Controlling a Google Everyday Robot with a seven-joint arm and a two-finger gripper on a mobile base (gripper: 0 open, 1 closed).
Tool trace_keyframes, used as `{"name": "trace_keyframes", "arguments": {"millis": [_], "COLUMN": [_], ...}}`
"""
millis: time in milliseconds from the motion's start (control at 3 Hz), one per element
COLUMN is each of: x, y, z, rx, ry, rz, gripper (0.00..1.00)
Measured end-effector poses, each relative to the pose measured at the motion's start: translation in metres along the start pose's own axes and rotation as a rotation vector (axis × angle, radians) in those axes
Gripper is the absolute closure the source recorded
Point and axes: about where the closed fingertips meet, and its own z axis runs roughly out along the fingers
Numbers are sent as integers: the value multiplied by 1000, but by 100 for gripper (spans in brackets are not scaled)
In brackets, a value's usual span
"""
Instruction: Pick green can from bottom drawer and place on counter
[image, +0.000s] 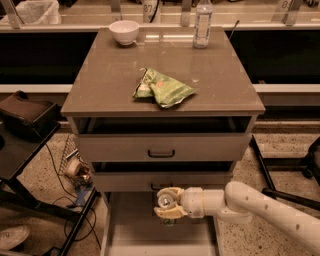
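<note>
My gripper (167, 204) hangs over the open bottom drawer (131, 239), just in front of the middle drawer's face. Its cream fingers (169, 192) are shut on the green can (164, 202). The can's silver top shows between them and a dark bit of its body shows below. The can is lifted off the drawer floor. The white arm reaches in from the lower right. The counter (110, 75) is the cabinet's grey-brown top, well above the gripper.
On the counter lie a wrinkly green snack bag (162, 89), a white bowl (124, 31) at the back left and a clear bottle (201, 23) at the back right. Two drawers with black handles (161, 153) stick out above the gripper. A black stand (25, 120) is at left, chair legs (280, 175) at right.
</note>
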Motion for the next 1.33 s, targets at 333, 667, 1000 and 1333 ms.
{"name": "trace_keyframes", "arguments": {"millis": [333, 667, 1000, 1333], "x": [-47, -47, -80, -127], "y": [21, 21, 18, 7], "z": [-21, -21, -20, -25], "rx": [-17, -17, -4, 5], "ry": [-57, -57, -99, -168], "rz": [-16, -16, 24, 74], "gripper": [100, 100, 100, 100]}}
